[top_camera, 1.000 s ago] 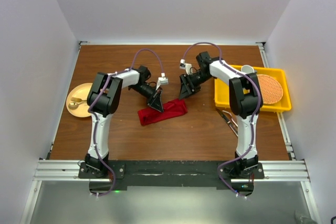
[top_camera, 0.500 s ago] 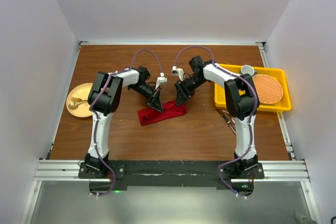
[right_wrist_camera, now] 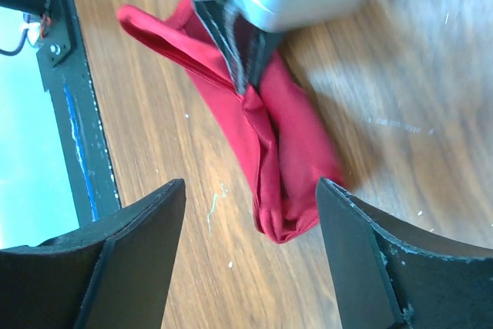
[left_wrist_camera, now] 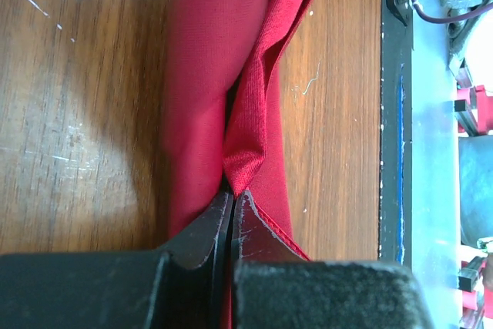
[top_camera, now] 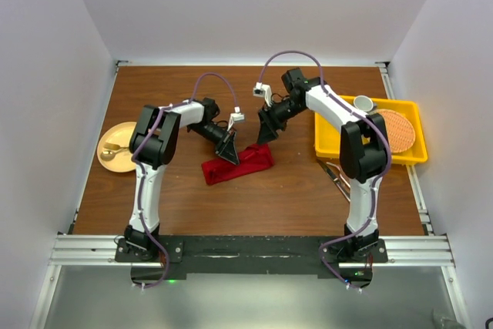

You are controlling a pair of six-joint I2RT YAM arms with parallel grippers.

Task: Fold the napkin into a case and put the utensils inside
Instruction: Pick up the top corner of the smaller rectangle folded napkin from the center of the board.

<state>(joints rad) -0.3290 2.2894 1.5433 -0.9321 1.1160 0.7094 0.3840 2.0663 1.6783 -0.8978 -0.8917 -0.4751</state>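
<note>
The desk [top_camera: 165,203] carries the napkin [top_camera: 239,166] at its middle, bunched into a long red band and not yet a neat case. The left arm [top_camera: 158,140] reaches onto it, its jaws closed tight on a pinched ridge of cloth, likely to anchor the fold. The right arm [top_camera: 333,108] hovers over the band's right end, jaws spread wide and empty, seemingly ready to take it. The utensils [top_camera: 339,179] lie toward the left and right edges, well apart.

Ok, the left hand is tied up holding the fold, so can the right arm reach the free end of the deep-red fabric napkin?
Probably yes: the right hand hangs open above that end of the napkin, nothing between; the left hand pinches farther along.
</note>
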